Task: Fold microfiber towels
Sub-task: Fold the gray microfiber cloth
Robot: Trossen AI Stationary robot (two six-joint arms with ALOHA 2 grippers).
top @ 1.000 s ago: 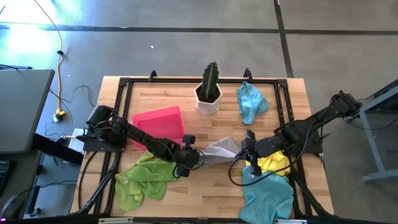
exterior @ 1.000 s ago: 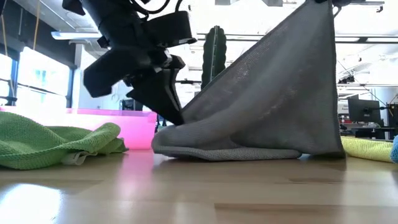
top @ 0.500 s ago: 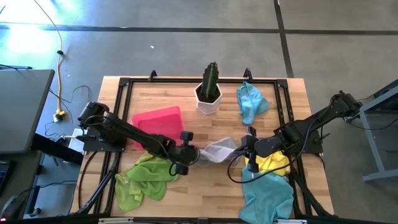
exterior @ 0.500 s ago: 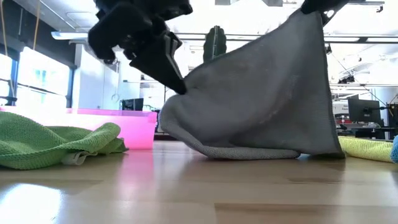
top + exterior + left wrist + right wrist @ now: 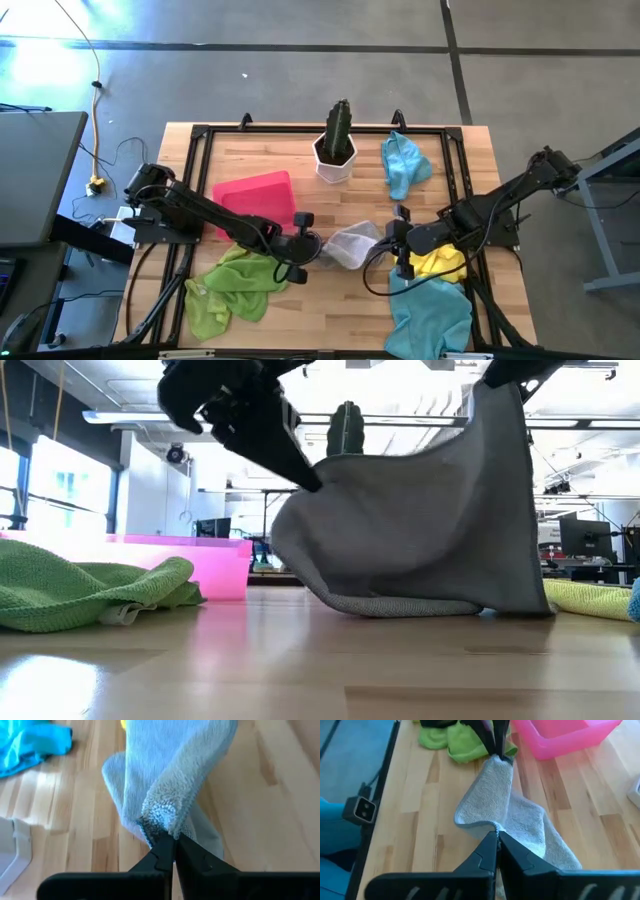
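Observation:
A grey microfiber towel (image 5: 352,245) hangs between my two grippers over the middle of the table. My left gripper (image 5: 318,247) is shut on its left corner. My right gripper (image 5: 392,236), which stands higher in the low view (image 5: 500,374), is shut on its right corner. The towel sags between them, and its lower fold (image 5: 400,605) rests on the wood. A lime green towel (image 5: 235,285) lies crumpled near the left front. A yellow towel (image 5: 440,265) and a light blue one (image 5: 430,312) lie at the right front. Another light blue towel (image 5: 403,165) lies at the far right. My left gripper pinches a bunched corner of the grey towel (image 5: 161,817) between its two fingertips, slanting down from the table's left. That corner is lifted clear of the table. My right gripper pinches the towel's opposite upper edge (image 5: 495,826) between its fingertips, slanting down from the table's right. The cloth hangs below the fingers, and its bottom lies on the table.
A pink tray (image 5: 255,200) stands behind my left arm. A white pot with a cactus (image 5: 335,150) stands at the far middle. A black frame (image 5: 200,135) runs round the table top. Bare wood lies in front of the grey towel (image 5: 340,305).
My left gripper has risen and drawn a little toward my right gripper, lifting the towel's left corner off the table. The cloth now sags between the two grippers, while its lower fold has stayed on the wood.

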